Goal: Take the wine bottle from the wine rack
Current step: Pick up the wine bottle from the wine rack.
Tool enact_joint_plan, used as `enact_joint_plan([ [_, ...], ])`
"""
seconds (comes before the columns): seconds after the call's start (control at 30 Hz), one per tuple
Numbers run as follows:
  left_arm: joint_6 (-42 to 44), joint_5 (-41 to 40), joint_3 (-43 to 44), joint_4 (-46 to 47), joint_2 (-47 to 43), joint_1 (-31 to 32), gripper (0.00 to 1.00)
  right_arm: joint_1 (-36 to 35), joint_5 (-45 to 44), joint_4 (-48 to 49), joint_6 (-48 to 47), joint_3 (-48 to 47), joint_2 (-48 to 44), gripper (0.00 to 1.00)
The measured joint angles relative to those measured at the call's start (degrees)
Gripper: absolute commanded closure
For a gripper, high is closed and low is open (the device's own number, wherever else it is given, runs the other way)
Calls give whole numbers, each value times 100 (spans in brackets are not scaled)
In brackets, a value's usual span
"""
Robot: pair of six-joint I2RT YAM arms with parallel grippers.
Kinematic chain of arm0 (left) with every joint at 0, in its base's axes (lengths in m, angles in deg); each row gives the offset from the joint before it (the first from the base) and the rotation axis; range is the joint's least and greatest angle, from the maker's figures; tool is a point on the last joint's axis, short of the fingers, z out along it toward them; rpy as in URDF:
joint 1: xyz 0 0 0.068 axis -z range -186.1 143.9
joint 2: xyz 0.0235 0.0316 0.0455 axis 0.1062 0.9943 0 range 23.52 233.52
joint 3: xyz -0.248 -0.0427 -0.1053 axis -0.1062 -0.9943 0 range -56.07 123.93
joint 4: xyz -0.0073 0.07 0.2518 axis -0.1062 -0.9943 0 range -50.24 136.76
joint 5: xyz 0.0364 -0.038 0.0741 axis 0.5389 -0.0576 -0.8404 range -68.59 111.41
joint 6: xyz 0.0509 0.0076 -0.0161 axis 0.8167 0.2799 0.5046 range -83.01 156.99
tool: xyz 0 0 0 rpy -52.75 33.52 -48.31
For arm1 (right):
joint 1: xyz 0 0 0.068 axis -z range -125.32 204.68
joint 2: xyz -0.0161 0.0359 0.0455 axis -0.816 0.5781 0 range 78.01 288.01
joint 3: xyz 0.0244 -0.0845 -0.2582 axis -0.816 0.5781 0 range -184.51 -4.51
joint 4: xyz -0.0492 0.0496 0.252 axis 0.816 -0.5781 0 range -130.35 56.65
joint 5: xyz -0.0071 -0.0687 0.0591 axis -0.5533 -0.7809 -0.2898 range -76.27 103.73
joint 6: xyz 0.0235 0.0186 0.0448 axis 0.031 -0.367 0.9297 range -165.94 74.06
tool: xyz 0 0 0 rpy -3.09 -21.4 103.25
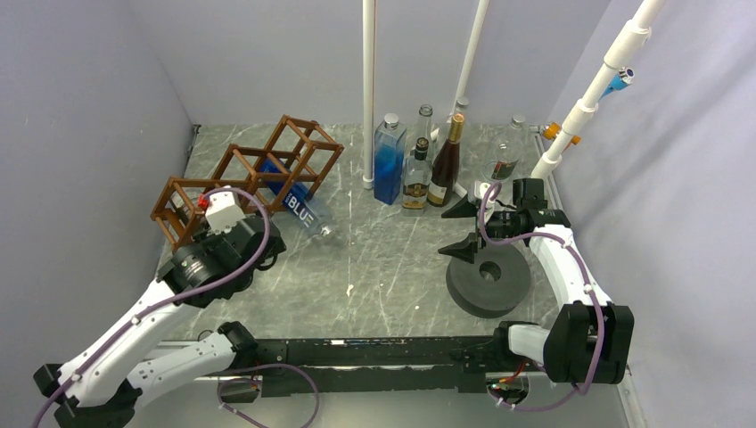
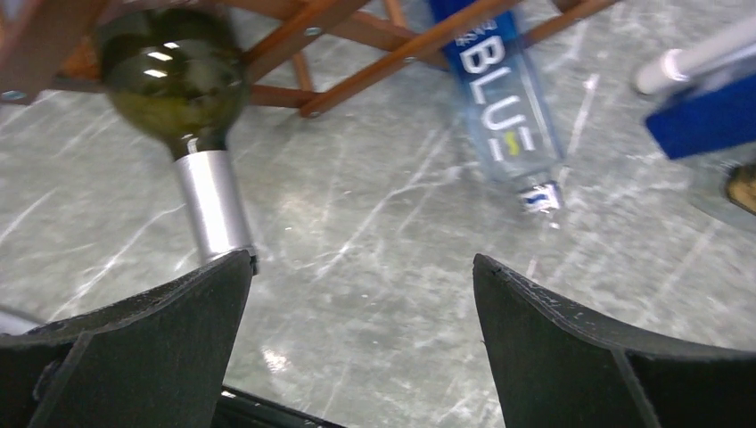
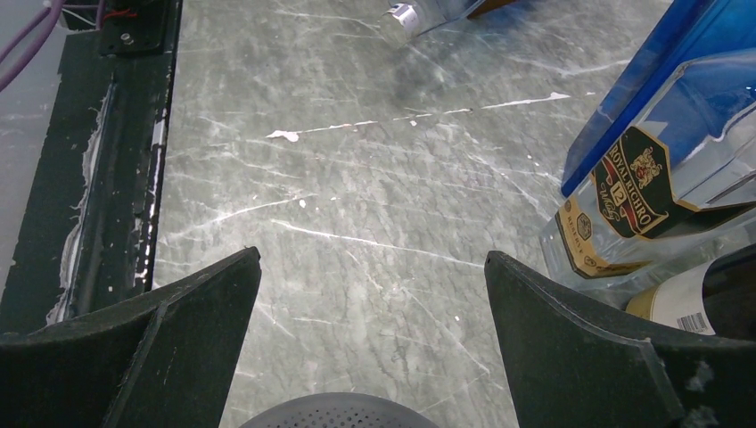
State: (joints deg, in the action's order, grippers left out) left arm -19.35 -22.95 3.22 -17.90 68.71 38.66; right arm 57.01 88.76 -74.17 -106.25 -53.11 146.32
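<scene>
The wine rack (image 1: 254,165) stands near the far left corner of the table (image 1: 383,267). A dark green wine bottle (image 2: 169,71) lies in one of its cells. Its silver-foiled neck points out toward the left claw (image 2: 361,267), which is spread wide and grasps nothing, and the neck ends just beside one finger. A blue bottle (image 1: 301,209) lies in another cell, its neck slanting down to the table. The right claw (image 1: 462,227) is likewise released and empty, and hovers by a dark grey disc (image 1: 488,285) near the right edge.

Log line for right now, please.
green wine bottle: in wine rack | left pincer: open, by its neck, no grip | right pincer: open, empty
</scene>
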Motion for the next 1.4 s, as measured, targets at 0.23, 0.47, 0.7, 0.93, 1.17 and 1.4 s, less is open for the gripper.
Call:
enact_joint_plan([
  [0.23, -1132, -678, 144, -1202, 640, -7, 1, 0, 0, -44, -33, 2, 0, 0],
  [0.47, -1646, -1167, 90, -1613, 782, -216, 3, 0, 0, -96, -74, 2, 0, 0],
  [0.7, -1003, -1119, -487, -778, 520, -1003, 6, 0, 0, -133, -107, 2, 0, 0],
  [0.93, -153, -579, -1108, 245, 251, -1912, 9, 0, 0, -160, -127, 2, 0, 0],
  [1.17, 529, 120, -1534, 1082, 243, -2811, 15, 0, 0, -170, -153, 2, 0, 0],
  [1.4, 1084, 634, -1729, 1762, 299, -3405, 20, 0, 0, -186, -168, 2, 0, 0],
])
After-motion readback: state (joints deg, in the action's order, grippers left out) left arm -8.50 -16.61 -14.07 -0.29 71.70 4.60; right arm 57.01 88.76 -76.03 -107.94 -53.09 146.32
